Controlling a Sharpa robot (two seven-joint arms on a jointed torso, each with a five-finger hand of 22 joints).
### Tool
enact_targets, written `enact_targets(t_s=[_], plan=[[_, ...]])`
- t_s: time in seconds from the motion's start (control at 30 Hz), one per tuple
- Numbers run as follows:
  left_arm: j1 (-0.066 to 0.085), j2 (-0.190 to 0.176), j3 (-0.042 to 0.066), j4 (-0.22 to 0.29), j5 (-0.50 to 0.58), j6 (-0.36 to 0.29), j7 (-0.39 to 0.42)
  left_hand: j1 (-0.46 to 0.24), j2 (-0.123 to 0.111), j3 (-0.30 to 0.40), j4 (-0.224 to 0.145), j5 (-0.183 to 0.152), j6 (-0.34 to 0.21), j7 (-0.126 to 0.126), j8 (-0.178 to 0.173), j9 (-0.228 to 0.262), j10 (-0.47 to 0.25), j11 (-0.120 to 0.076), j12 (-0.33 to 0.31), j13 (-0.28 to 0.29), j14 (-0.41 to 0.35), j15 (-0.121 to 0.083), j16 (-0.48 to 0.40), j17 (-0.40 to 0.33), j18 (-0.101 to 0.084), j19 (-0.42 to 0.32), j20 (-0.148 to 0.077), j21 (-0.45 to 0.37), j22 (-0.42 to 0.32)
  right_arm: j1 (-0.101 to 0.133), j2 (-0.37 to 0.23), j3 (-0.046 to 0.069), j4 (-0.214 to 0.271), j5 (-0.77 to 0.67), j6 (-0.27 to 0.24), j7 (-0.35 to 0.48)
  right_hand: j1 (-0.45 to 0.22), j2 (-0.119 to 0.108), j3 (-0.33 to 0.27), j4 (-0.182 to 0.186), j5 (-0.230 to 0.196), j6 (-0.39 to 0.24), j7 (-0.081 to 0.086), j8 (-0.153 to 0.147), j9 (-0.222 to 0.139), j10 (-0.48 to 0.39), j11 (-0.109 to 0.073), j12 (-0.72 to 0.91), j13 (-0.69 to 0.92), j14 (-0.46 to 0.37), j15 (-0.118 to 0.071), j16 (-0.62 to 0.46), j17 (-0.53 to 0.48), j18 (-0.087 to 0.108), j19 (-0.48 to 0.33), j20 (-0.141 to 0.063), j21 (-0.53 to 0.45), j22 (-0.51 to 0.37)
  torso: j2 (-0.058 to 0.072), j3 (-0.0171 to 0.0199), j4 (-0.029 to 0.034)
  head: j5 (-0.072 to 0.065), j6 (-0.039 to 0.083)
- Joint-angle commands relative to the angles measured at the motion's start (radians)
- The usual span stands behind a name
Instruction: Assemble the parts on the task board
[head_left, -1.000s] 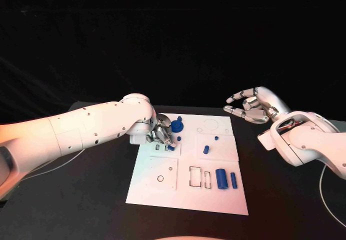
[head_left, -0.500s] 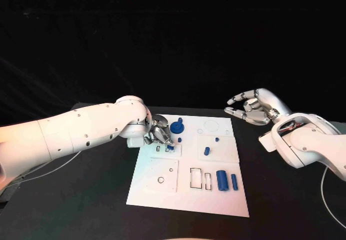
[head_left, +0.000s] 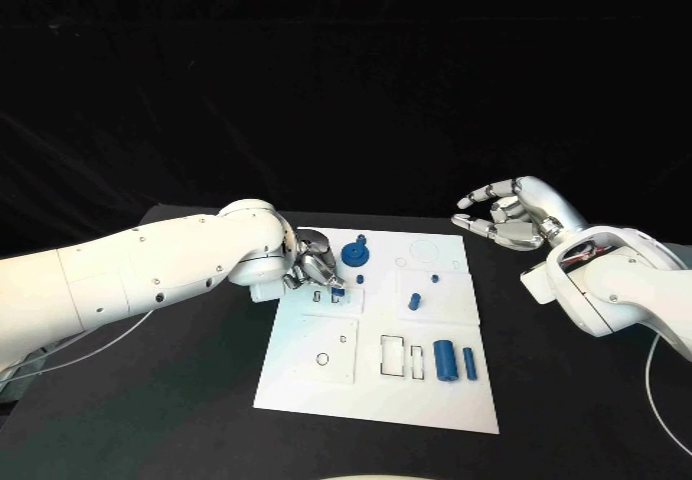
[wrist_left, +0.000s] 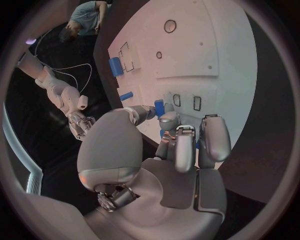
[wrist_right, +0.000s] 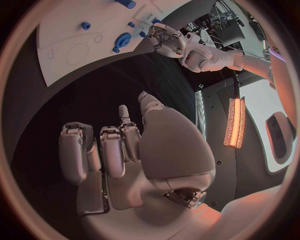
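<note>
While no brand, label or readable writing shows anywhere, black outlines of rectangles and circles are drawn on the task board (head_left: 378, 385), the white plate at the middle of the black table (head_left: 188, 400). Left hand (head_left: 317, 268) sits over the board's edge at about 10 o'clock, fingers curled down together, and the left wrist view shows its fingertips (wrist_left: 167, 120) closed round a small blue part (wrist_left: 159, 106) just beside 2 small rectangular outlines. Right hand (head_left: 508, 216) hovers off the board at about 2 o'clock, above the table, holding nothing, fingers loosely curved and apart. Blue parts on the board: a round disc-like piece (head_left: 355, 256) at 11 o'clock with a small peg (head_left: 361, 239) just beyond it, a short peg (head_left: 414, 299) near the centre, a tiny stud (head_left: 434, 275) close by, and 2 upright-lying cylinders, a thick one (head_left: 444, 358) and a thin one (head_left: 467, 363), side by side at about 4 o'clock. Against the frame 1 s ago, the left hand has turned slightly while it stays at the same spot on the board; right hand has barely shifted; loose parts unchanged.
</note>
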Motion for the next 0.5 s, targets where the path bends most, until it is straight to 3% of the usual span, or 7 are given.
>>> enact_targets(t_s=[0.03, 0.5], plan=[[-0.005, 0.003, 0.0, 0.0, -0.058, -0.03, 0.007, -0.011, 0.0, 0.223, -0.227, 0.007, 0.007, -0.001, 0.006, 0.001, 0.006, 0.0, 0.004, 0.002, 0.095, -0.007, 0.002, 0.241, -0.021, 0.007, 0.0, 0.008, 0.003, -0.001, -0.001, 0.0, 0.002, -0.008, -0.001, 0.005, -0.009, 0.002, 0.004, 0.001, 0.003, -0.004, -0.004, 0.003, 0.001, -0.003, -0.006, -0.004, 0.107, 0.08, -0.007, -0.006, 0.14, 0.014, 0.029, -0.006, -0.005, 0.16, 0.001, -0.001, -0.0021, 0.002, -0.003], [-0.015, 0.03, -0.001, -0.026, -0.118, 0.047, -0.005, -0.021, -0.003, 0.226, -0.23, 0.034, 0.014, -0.005, 0.009, 0.008, 0.01, -0.003, 0.004, 0.0, 0.096, -0.011, 0.004, 0.243, -0.022, 0.01, -0.002, 0.011, 0.01, -0.001, 0.0, 0.0, 0.002, -0.008, -0.001, 0.007, -0.009, 0.002, 0.004, 0.001, 0.003, -0.004, -0.004, 0.003, 0.001, -0.003, -0.006, -0.004, 0.107, 0.08, -0.007, -0.006, 0.14, 0.014, 0.029, -0.006, -0.005, 0.16, 0.002, -0.0016, -0.0034, 0.004, -0.008]])
